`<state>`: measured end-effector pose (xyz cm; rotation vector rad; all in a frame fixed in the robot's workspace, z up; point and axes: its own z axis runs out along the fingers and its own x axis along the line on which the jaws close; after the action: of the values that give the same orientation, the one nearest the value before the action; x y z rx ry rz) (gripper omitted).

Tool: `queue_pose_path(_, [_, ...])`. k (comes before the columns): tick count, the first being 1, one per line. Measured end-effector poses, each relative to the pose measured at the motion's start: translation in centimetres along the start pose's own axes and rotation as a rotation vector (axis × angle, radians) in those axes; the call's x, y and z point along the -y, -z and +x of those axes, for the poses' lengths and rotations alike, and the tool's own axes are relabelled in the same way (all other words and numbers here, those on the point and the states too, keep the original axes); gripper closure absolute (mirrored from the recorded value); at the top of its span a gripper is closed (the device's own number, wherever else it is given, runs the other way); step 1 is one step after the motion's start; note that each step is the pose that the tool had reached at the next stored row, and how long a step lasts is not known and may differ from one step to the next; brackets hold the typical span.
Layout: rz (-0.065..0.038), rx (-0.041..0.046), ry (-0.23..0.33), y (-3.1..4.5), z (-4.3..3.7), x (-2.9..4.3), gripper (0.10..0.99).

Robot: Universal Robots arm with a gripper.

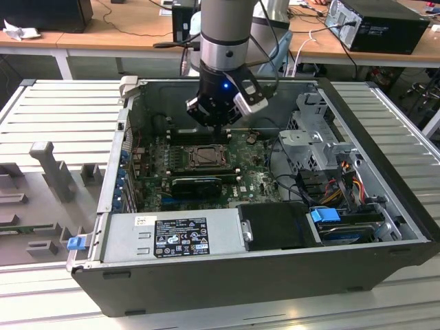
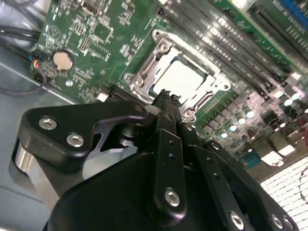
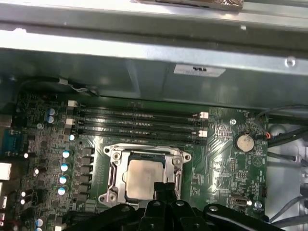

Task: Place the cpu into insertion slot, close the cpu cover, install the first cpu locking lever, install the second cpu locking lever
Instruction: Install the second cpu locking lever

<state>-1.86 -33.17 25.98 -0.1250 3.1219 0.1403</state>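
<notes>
One arm hangs over the open computer case (image 1: 385,227), its tool (image 1: 218,128) just above the socket edge. Its fingers (image 2: 166,108) are pressed together, holding nothing. The cpu (image 3: 143,179) lies flat in the slot (image 3: 111,180), its pale face showing through the window of the cover (image 3: 144,153), which lies down over it. Both wrist views show the tool tip (image 3: 163,188) at the cover's edge, beside the cpu.

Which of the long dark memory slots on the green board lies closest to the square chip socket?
The last slot in the row, running right along the insertion slot's metal frame; the other slots lie farther off, towards the grey case wall.
</notes>
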Motion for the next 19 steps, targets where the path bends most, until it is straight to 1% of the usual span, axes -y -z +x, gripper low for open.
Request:
queue_pose_path(1, [0.000,0.0000,0.000,0.01,0.01,0.15,0.980])
queue_pose_path(3, [0.000,0.0000,0.000,0.08,0.08,0.87,0.980])
queue_pose_path(5, [0.000,0.0000,0.000,0.12,0.11,1.32,0.980])
queue_pose_path(6, [-0.008,0.0007,0.000,0.14,0.13,1.61,0.980])
queue_pose_path(7, [-0.031,0.0016,0.000,0.16,0.14,1.74,0.980])
queue_pose_path(8, [-0.047,0.0014,-0.001,0.17,0.15,1.89,0.980])
queue_pose_path(9, [-0.057,0.0016,-0.001,0.15,0.19,2.31,0.980])
queue_pose_path(10, [-0.060,0.0015,-0.001,-0.04,0.23,2.84,0.980])
queue_pose_path(11, [-0.060,0.0012,-0.001,-0.23,0.25,3.05,0.980])
queue_pose_path(14, [-0.060,0.0007,-0.001,-0.58,0.28,3.26,0.980])
queue_pose_path(19, [-0.060,0.0009,-0.001,-0.65,0.30,3.47,0.980])
